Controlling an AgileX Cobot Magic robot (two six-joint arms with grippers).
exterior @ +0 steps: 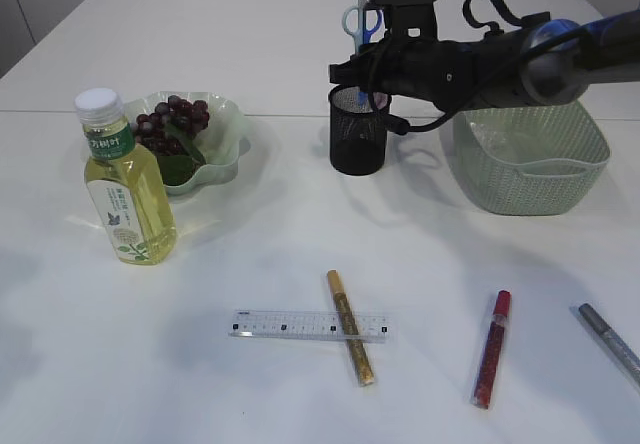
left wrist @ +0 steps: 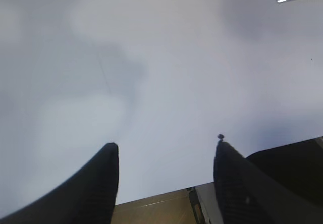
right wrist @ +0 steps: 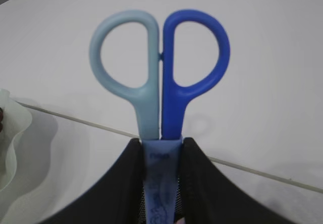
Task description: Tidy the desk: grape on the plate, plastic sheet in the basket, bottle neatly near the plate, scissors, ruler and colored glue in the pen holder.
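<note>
Blue-handled scissors (right wrist: 159, 77) pinched in the right gripper (right wrist: 160, 176) over the pen holder (exterior: 358, 130) — lower straight, blades centred, then release; left gripper (left wrist: 165, 156) spread, idle.

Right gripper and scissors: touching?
Touching. In the right wrist view, the right gripper's two black fingers press against both sides of the scissors just below the handles, with no gap visible.
</note>
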